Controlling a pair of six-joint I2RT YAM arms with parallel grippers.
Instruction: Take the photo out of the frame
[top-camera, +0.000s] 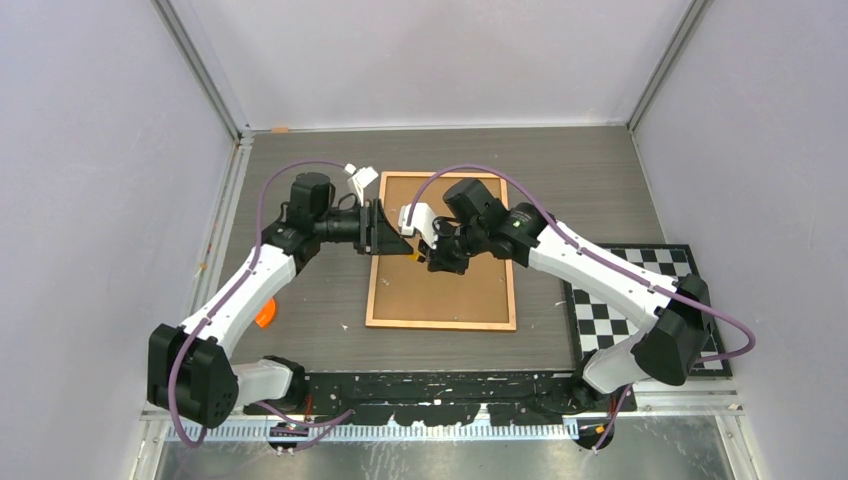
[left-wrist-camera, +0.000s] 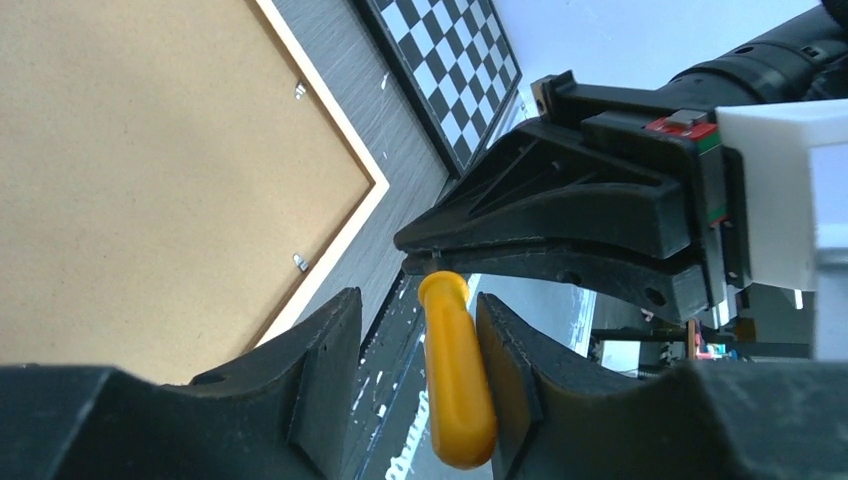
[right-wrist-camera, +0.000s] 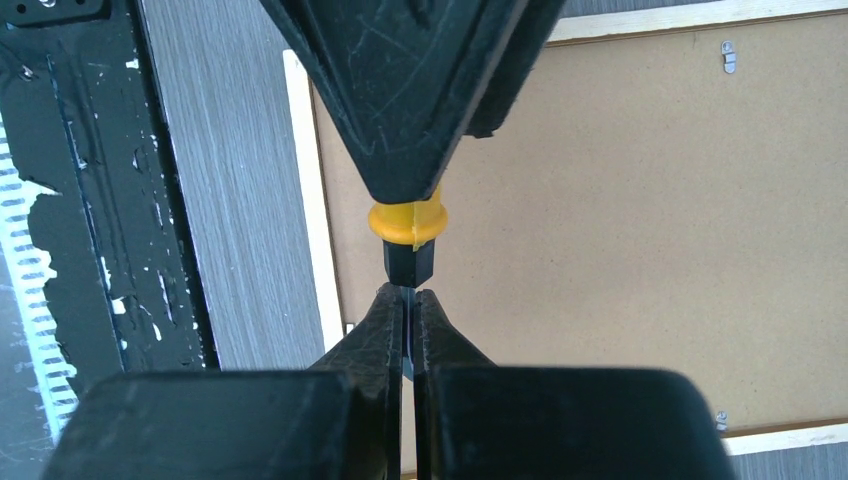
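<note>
The frame (top-camera: 440, 325) lies face down, its brown backing board (top-camera: 450, 290) up; the photo is hidden beneath. Above the board's left part both grippers meet at a yellow-handled screwdriver (left-wrist-camera: 455, 370). My left gripper (left-wrist-camera: 418, 300) is open: the handle stands between its fingers, against the right finger, with a gap to the left one. My right gripper (right-wrist-camera: 408, 292) is shut on the screwdriver's thin blade, just below its black ferrule (right-wrist-camera: 408, 262). From the top view the left gripper (top-camera: 400, 240) and right gripper (top-camera: 432, 255) sit tip to tip.
A black-and-white checkered mat (top-camera: 640, 300) lies right of the frame. A small orange object (top-camera: 264, 314) sits under the left arm. Small metal tabs (right-wrist-camera: 729, 55) hold the board along the frame's pale border (left-wrist-camera: 340, 150). A black strip runs along the near edge.
</note>
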